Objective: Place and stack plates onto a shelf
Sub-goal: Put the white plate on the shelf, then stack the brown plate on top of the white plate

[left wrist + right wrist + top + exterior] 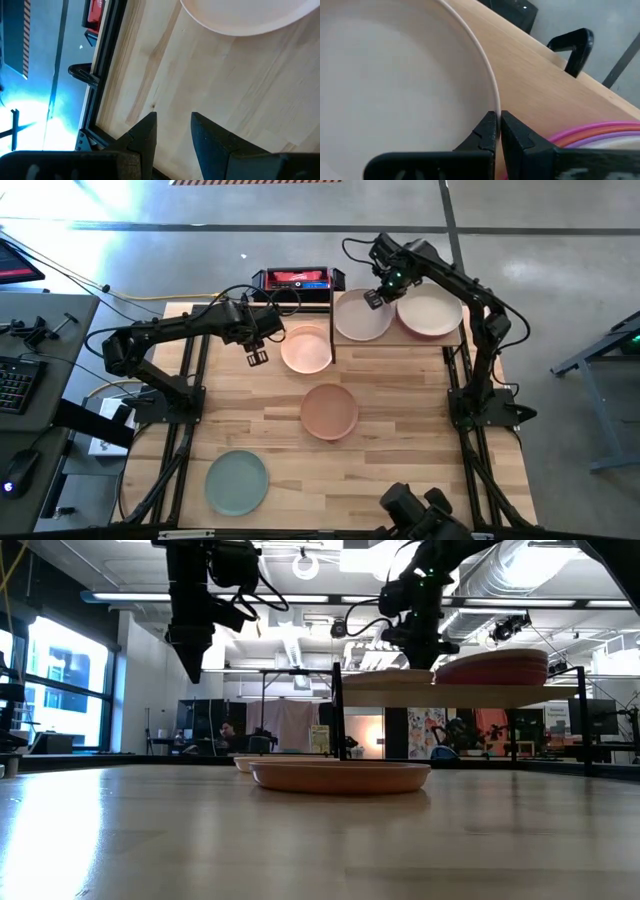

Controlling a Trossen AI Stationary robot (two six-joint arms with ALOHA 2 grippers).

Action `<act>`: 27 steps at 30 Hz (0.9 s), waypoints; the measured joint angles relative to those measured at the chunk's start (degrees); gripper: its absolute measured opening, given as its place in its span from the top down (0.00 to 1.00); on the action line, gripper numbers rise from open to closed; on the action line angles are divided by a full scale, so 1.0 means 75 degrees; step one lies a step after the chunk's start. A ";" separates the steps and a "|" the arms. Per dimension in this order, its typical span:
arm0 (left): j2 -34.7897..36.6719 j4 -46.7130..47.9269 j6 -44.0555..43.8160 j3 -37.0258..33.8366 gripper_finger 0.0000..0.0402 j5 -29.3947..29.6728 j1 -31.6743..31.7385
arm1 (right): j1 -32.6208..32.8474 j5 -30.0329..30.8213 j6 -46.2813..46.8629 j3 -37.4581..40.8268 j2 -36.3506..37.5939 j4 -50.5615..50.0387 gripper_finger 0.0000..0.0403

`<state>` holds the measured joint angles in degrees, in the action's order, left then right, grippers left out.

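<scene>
Pale wooden tabletop (400,480) fills the middle of the high view, with the shelf (455,335) at its upper right. On the shelf a stack of plates (430,313) sits at the right and a single beige-grey plate (356,322) lies just beside it at the left; the right gripper (374,298) is pinched shut on that plate's rim, so this placement looks nearly finished, though not yet let go. Three plates remain on the table: a pale pink plate (306,348) at upper centre, a tan plate (329,410) in the middle, and a mint green plate (236,481) at lower left. The left gripper (257,357) hangs empty, fingers parted, just left of the pink one. How many plates make up the stack is hard to tell; only coloured edges show in the right wrist view.
</scene>
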<state>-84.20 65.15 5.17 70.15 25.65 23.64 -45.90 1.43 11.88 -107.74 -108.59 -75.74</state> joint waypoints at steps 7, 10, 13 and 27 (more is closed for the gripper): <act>0.0000 0.0005 0.0000 0.0000 0.73 0.0000 0.0000 | 0.0041 0.0027 -0.0046 0.0000 -0.0033 0.0028 1.00; 0.0000 0.0003 0.0000 0.0000 0.73 0.0000 0.0000 | 0.0039 0.0035 -0.0049 0.0000 -0.0033 0.0022 0.97; 0.0000 0.0005 0.0000 0.0000 0.73 0.0000 0.0000 | 0.0039 0.0168 -0.0048 0.0000 -0.0033 0.0039 0.92; 0.0000 0.0055 -0.0697 0.0000 0.73 -0.1643 0.0003 | 0.0271 -0.0662 -0.0039 -0.1189 -0.0029 -0.0953 0.86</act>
<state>-84.20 65.57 -0.06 70.15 13.33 23.66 -43.86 -3.54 11.58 -116.66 -108.81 -82.89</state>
